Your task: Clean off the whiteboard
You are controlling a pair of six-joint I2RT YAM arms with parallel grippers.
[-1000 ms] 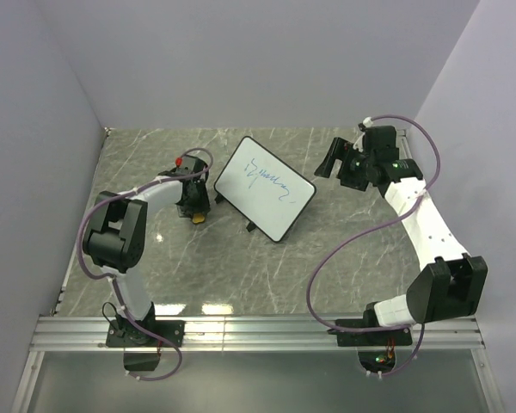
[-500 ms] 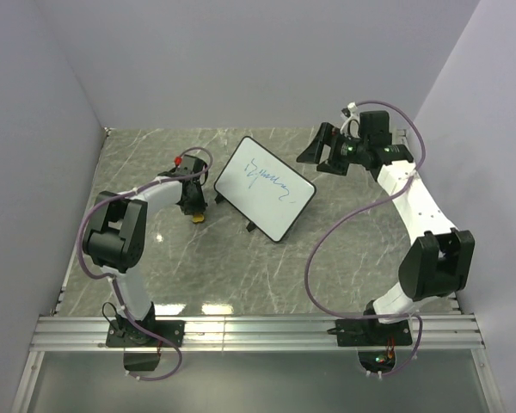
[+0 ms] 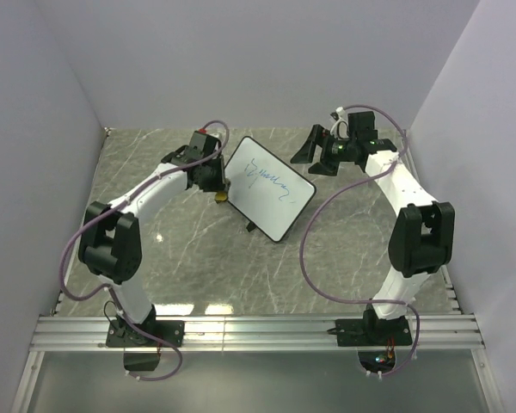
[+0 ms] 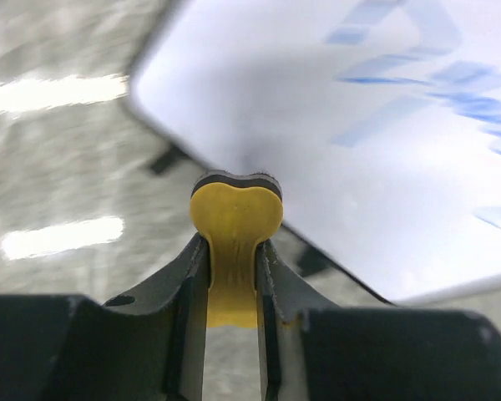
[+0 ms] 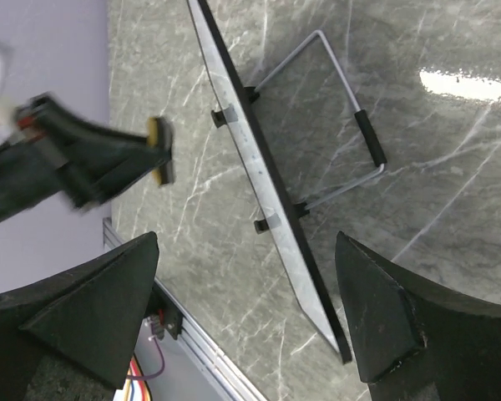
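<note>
Ample table lies open at whiteboard's six o'clock.
Left gripper pinches eraser by nine o'clock edge; right gripper gapes, empty.

White arms, black joints, purple cables

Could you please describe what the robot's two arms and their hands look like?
Both the left arm and the right arm have white tubular links joined by bulky black joints. A purple cable loops loosely along each arm from its base. The left hand and the right hand are black, each with two wedge-shaped fingers. A small red part sits on the left wrist.
</note>
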